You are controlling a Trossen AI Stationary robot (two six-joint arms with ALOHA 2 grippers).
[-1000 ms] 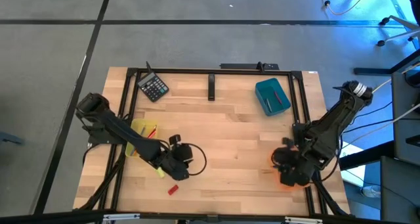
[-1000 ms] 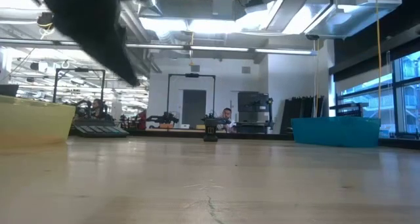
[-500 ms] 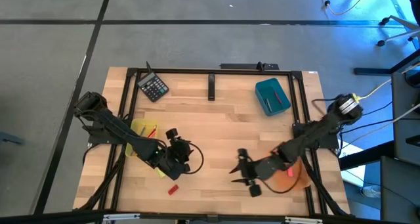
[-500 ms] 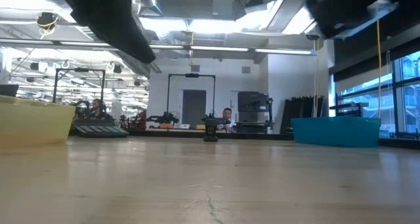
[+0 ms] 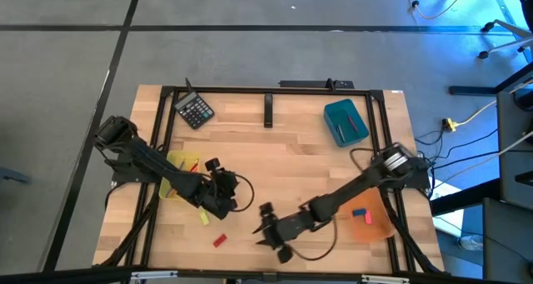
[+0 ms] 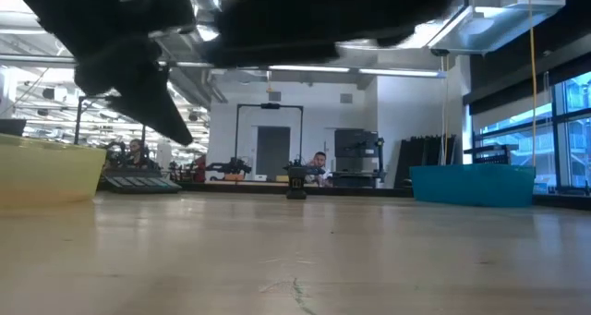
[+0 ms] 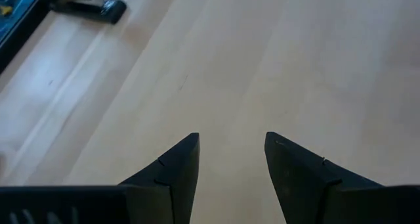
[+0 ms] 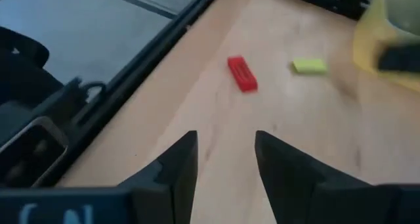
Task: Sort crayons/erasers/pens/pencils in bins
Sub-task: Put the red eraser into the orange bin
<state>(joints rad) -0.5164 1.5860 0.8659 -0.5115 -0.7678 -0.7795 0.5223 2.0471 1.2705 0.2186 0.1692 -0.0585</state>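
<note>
Right pincer (image 5: 268, 231) is reaching low across the front of the wooden table (image 5: 283, 163), its dark fingers (image 8: 176, 159) spread with nothing between them, aiming at the small red block eraser (image 5: 219, 240) lying loose near the front edge; the right wrist view is showing that red eraser (image 8: 242, 73) straight ahead, so this is probably the approach before a grab. The yellow block eraser (image 5: 203, 216) is sitting just behind it, also loose on the table and not yet binned, close beside the left arm's pincer. Left pincer (image 5: 218, 188) is hovering over bare wood, fingers (image 7: 178, 163) spread and empty, likely waiting or clearing room for the other arm. The translucent orange plastic bin (image 5: 381, 226) at the front right is already holding a blue eraser (image 5: 359, 212) and a reddish piece, so erasers seem to be going there. The translucent yellow tub (image 5: 173, 169) at the left is carrying thin sticks, partly under the left arm. Farther back the solid teal tub (image 5: 335, 113) is holding a few sticks, and a black calculator (image 5: 195, 112) is sitting at the back left, not part of sorting.
</note>
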